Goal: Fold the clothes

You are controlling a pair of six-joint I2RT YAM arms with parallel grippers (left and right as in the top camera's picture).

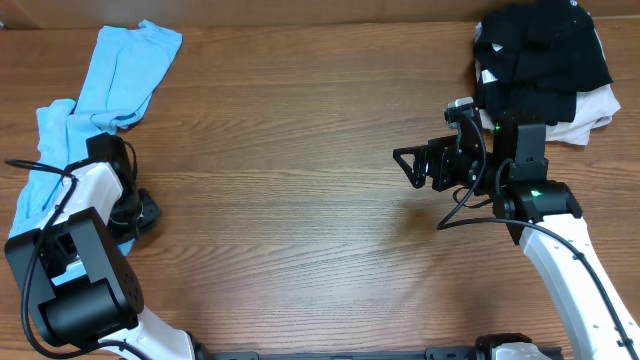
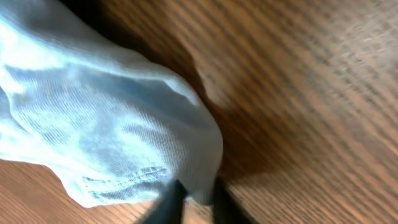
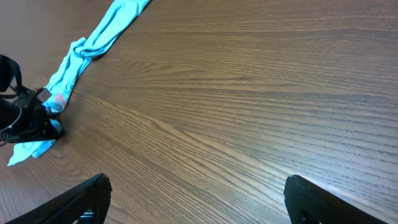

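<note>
Blue cloth, pale and thin, is lying along the left edge of the wooden table (image 1: 300, 120). It is the T-shirt (image 1: 125, 70), stretching in a rumpled strip from the far left corner down toward the near side, bunched up rather than spread flat. From the right wrist camera a small spot of red print is showing near the strip's nearer end.

At that nearer end the left gripper (image 1: 140, 212) is sitting low over the wood. Its two dark fingers (image 2: 171, 202) are pressing together with a fold of the shirt caught between them. In the left wrist view the cloth is rising from the pinch in a soft, wrinkled hump and casting a shadow on the wood beside it.

Further right, over the right half of the table, the right gripper (image 1: 407, 168) is hanging above the wood and pointing toward the left side. Its jaws are standing wide apart and gripping nothing, well apart from the shirt.

Behind it, in the far right corner, a heap of black garments (image 1: 540, 55) is lying on top of a white cloth (image 1: 590, 110). The white cloth is poking out along the heap's nearer right side.
</note>
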